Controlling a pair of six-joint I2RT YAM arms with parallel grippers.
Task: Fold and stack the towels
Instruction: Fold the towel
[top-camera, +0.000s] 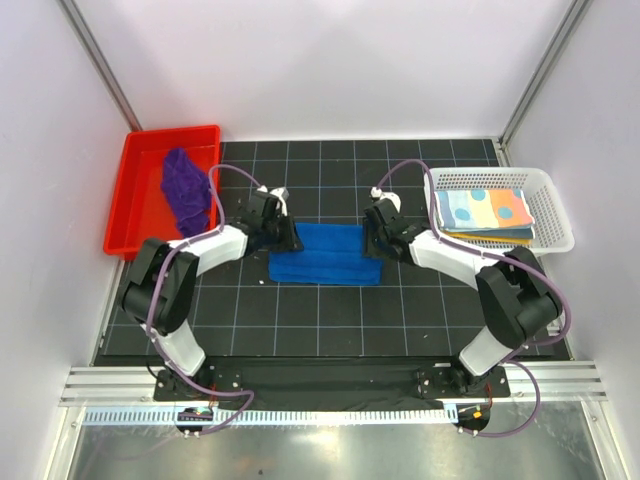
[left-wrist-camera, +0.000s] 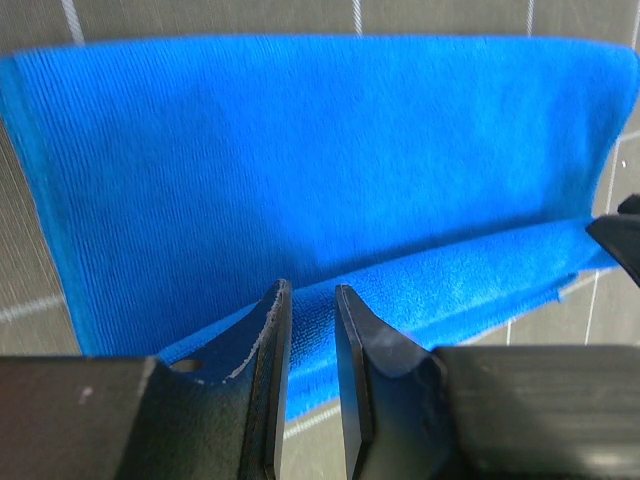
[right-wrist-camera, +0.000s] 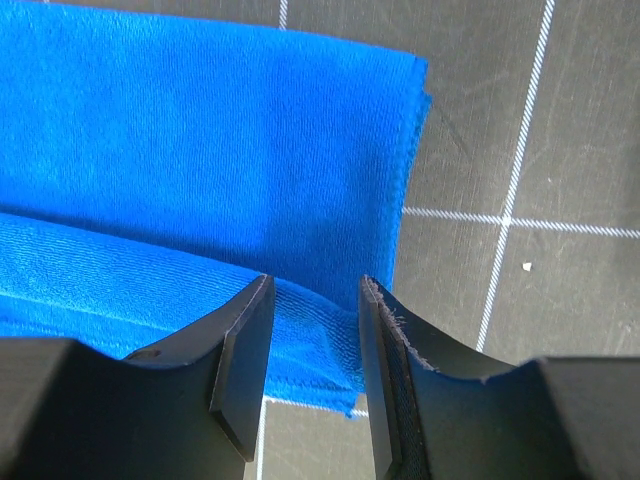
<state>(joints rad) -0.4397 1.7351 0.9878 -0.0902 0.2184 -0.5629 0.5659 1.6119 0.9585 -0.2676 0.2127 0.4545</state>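
Observation:
The royal blue towel (top-camera: 327, 255) lies on the black grid mat, its far edge folded over toward me as a flap. My left gripper (top-camera: 285, 238) is low at the left end of the flap's edge, my right gripper (top-camera: 372, 240) at its right end. In the left wrist view my gripper (left-wrist-camera: 312, 290) shows a narrow gap, with the blue flap's edge raised between the fingers. In the right wrist view my gripper (right-wrist-camera: 315, 285) stands wider open at the flap's right end. The purple towel (top-camera: 183, 185) lies crumpled in the red tray. The patterned towel (top-camera: 485, 210) lies folded in the basket.
The red tray (top-camera: 135, 215) stands at the far left, on the mat. The white mesh basket (top-camera: 552, 218) stands at the far right. White walls and metal frame posts close in the sides. The right gripper's dark tip (left-wrist-camera: 620, 240) shows at the left wrist view's right edge.

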